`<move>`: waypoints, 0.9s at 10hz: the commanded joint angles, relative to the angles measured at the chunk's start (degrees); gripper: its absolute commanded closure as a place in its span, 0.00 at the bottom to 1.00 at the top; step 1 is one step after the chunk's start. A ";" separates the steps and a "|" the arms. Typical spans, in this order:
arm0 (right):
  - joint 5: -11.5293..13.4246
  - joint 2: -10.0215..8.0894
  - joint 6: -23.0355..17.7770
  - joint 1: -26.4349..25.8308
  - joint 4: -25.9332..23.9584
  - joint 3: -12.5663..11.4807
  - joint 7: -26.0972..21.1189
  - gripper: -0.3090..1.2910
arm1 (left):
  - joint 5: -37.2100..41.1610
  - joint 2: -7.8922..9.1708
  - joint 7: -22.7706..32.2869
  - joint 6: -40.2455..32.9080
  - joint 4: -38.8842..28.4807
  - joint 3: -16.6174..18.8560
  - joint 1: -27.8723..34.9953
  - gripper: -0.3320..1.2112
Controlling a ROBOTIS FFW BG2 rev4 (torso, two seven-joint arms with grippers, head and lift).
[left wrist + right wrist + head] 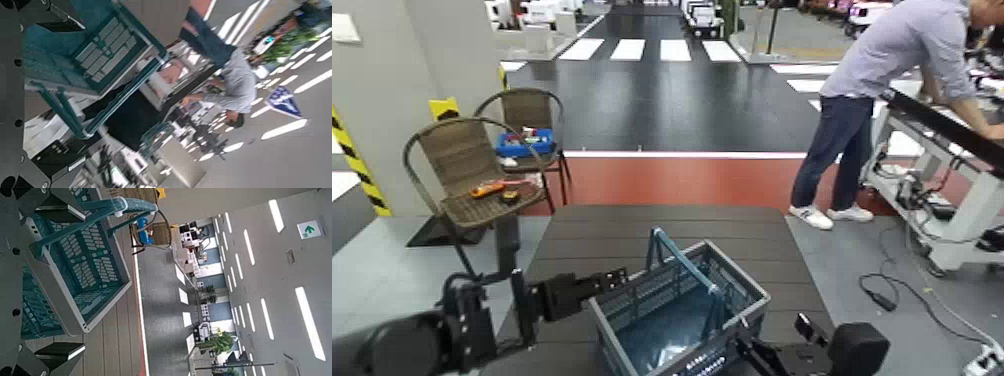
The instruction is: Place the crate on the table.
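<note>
crate (677,305) is at 6 o'clock in the head view, over the near end of the table (632,230), rotated so one corner points toward the robot. Can't tell if its base is touching the slats or just above them. Handle (682,262) is upright, teal, spanning the short axis. Inside: nothing visible, only the glossy blue floor of the basket.

left gripper (594,287) at 7 o'clock, against the crate's left wall near the rim. right gripper (757,350) at 5 o'clock, against the crate's near right corner. Both arms are pressed in from opposite sides. Can't tell from any view whether either set of fingers is spread or clamped. Left wrist view shows the lattice wall and handle (94,47) close up; right wrist view shows the crate's wall and rim (78,266) right at the camera, table slats (121,341) beside it.

Other containers: small bright-blue bin (524,143) at 11 o'clock on the far wicker chair (527,115), with red and white items in it. Nearer wicker chair (467,170) has an orange tool (489,188) on the seat.

Person (877,95) at 2 o'clock, bent over a white-framed workbench (947,140), well apart from the table. Cables (892,290) on the floor at 4 o'clock.
</note>
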 commanded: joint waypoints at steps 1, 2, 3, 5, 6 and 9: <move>0.00 0.00 -0.29 0.08 0.06 -0.16 0.00 0.29 | -3.62 -0.36 1.50 -19.96 -3.22 -2.45 8.99 0.30; 0.00 0.00 -0.38 0.17 0.15 -0.16 0.00 0.29 | -7.31 -0.36 1.59 -26.46 -3.57 -3.51 10.92 0.30; 0.00 -0.09 -0.56 0.08 0.15 -0.16 0.00 0.29 | -9.24 -0.18 4.05 -35.60 -3.57 -4.91 14.09 0.30; 0.00 0.00 -0.56 0.34 0.06 -0.25 -0.08 0.29 | -17.42 -1.59 9.59 -47.29 -4.19 -4.30 20.06 0.30; 0.00 0.00 -0.64 0.43 0.06 -0.25 0.00 0.29 | -21.99 -3.08 13.37 -54.76 -3.92 -3.59 23.14 0.30; 0.35 0.18 -0.82 1.05 -0.47 -0.60 -0.08 0.29 | -33.94 -9.15 19.78 -67.06 -4.89 -1.31 29.20 0.30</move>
